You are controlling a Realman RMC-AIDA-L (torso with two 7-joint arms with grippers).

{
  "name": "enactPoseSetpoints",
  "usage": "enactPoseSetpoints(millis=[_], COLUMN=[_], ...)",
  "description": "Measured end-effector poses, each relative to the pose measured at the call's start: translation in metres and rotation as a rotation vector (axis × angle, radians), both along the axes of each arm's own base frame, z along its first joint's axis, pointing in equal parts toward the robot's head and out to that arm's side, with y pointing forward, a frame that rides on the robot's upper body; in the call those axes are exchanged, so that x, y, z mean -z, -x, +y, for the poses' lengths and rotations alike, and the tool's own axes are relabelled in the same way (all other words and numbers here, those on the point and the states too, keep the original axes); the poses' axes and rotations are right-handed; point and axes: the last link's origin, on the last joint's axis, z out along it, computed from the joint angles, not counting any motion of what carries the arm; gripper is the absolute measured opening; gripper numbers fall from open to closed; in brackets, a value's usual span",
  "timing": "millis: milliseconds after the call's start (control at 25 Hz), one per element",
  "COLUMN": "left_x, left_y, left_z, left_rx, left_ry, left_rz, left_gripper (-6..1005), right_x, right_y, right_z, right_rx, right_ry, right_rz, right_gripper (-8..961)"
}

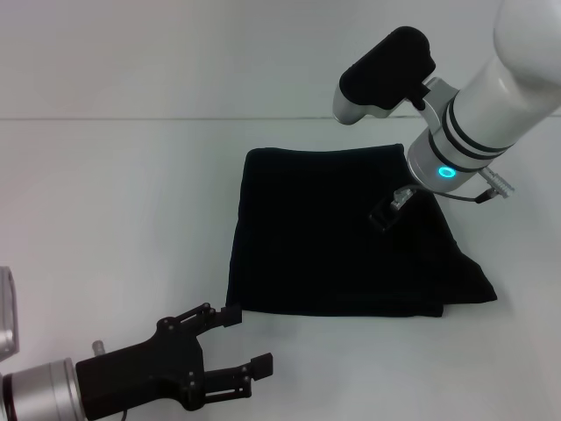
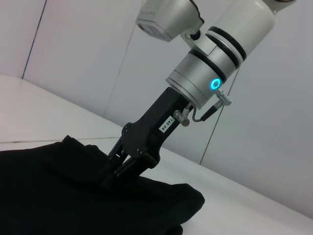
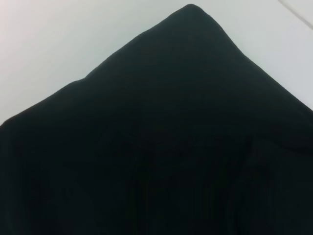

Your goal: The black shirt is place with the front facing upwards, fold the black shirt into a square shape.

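The black shirt [image 1: 324, 237] lies folded into a rough square in the middle of the white table, with no lettering showing. One corner juts out at its near right. My right gripper [image 1: 386, 215] points down onto the shirt's right part. In the left wrist view the right gripper [image 2: 111, 176] has its fingers parted on the fabric of the shirt [image 2: 58, 196]. Dark cloth of the shirt [image 3: 171, 147] fills the right wrist view. My left gripper [image 1: 250, 340] is open and holds nothing. It hovers just in front of the shirt's near left corner.
The white table [image 1: 114, 202] stretches around the shirt on all sides, and its far edge meets a pale wall behind. Part of the robot's grey body [image 1: 7, 311] shows at the left edge.
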Motion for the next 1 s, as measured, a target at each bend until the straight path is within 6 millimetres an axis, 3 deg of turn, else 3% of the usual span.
enactPoseSetpoints(millis=[80,320,600,800,1000], left_x=[0.001,0.001,0.001,0.001,0.000], left_y=[0.000,0.000,0.001,0.001,0.001], left_z=[-0.001,-0.001,-0.001,-0.001,0.000], left_rx=[-0.003,-0.005,-0.007,-0.006,-0.003], left_ry=[0.002,0.004,0.004,0.004,0.002], left_rz=[-0.002,-0.004,-0.003,-0.002,0.000], left_gripper=[921,921,920,920,919], right_x=[0.001,0.000,-0.007,-0.030,-0.055], right_y=[0.000,0.000,-0.004,-0.016,-0.041], right_z=[-0.001,-0.001,0.000,0.003,0.001], right_rx=[-0.004,-0.002,0.063,0.151,0.250], right_ry=[0.006,0.006,-0.024,-0.112,-0.212], right_rz=[-0.003,0.000,0.081,0.216,0.369], right_gripper=[277,64,36,20,21])
